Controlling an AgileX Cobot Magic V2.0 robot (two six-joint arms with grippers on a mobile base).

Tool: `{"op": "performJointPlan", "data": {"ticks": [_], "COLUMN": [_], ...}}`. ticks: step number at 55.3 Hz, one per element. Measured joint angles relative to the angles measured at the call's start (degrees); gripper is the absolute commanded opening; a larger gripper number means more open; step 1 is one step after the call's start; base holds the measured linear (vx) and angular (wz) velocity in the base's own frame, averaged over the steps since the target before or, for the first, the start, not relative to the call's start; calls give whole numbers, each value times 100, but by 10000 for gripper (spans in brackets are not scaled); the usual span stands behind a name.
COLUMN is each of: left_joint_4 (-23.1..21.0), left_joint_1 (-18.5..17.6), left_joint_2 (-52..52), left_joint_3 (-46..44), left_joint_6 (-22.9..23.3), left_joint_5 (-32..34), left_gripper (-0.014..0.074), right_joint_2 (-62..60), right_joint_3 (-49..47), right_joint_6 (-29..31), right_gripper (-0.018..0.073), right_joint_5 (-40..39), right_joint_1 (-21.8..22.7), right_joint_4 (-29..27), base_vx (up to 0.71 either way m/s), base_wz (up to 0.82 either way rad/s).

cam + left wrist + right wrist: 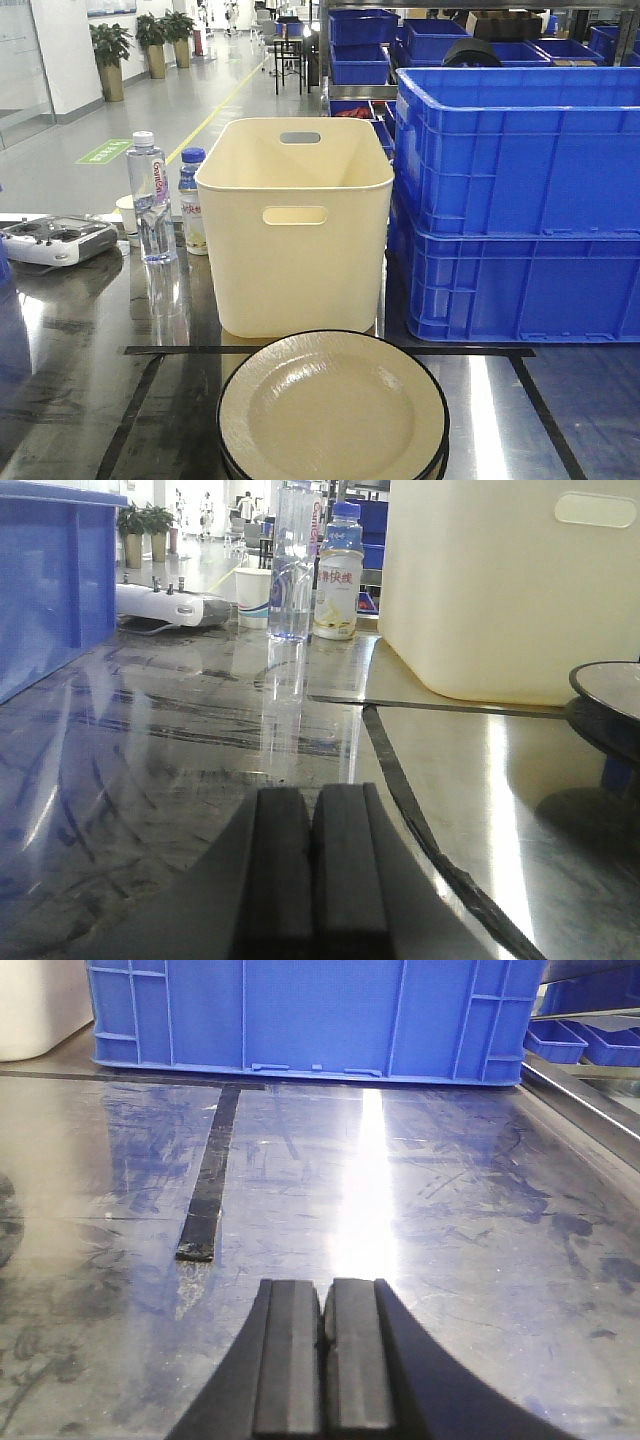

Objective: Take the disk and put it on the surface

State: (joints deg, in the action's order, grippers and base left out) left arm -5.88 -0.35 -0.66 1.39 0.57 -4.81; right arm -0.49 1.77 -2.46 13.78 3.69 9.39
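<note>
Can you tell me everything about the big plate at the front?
The plate is round, cream-coloured and shiny, with a thin black rim and a shallow dip in the middle. It looks empty. It lies flat on top of at least one more plate, on the dark, mirror-like tabletop, just in front of the cream bin. Neither gripper touches it.
</note>
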Motion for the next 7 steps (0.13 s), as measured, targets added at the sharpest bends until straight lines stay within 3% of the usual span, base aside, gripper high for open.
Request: {"op": "performJointPlan", "data": {"ticks": [7], "left_joint_4": [0], "left_joint_1": [0], "left_joint_2": [0], "left_joint_3": [0], "left_joint_6": [0], "left_joint_5": [0], "left_gripper": [-9], "right_joint_2": [0], "right_joint_3": [0], "right_joint_6": [0], "right_gripper": [-8], "right_joint_5": [0], "right_joint_1": [0], "right_joint_4": [0], "base_vx": [0], "base_wz": [0]}}
